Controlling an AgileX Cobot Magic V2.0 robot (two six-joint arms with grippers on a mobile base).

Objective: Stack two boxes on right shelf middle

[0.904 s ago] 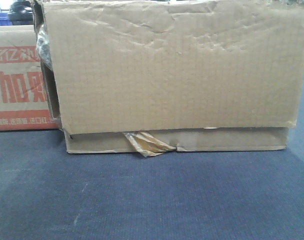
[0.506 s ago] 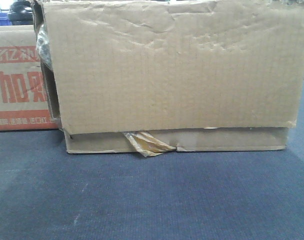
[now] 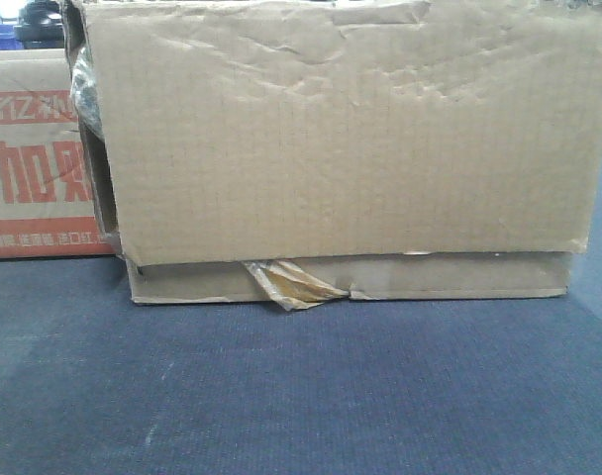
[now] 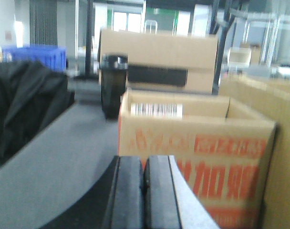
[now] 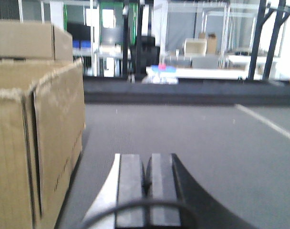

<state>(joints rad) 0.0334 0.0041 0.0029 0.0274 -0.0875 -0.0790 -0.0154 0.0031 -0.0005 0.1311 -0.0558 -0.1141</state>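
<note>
The large box (image 3: 351,129) is sitting on the grey carpet (image 3: 301,396), looking light yet dent-prone and likely best squeezed at its stiffer ends, while the left gripper (image 4: 144,188) and right gripper (image 5: 146,188) are hanging pressed together, empty.

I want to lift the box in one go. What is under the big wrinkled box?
No other box shows under the big box, just the blue carpet. The strip with torn tape is the bottom of its own front wall; the rest of that wall is covered by the hanging flap.
</note>
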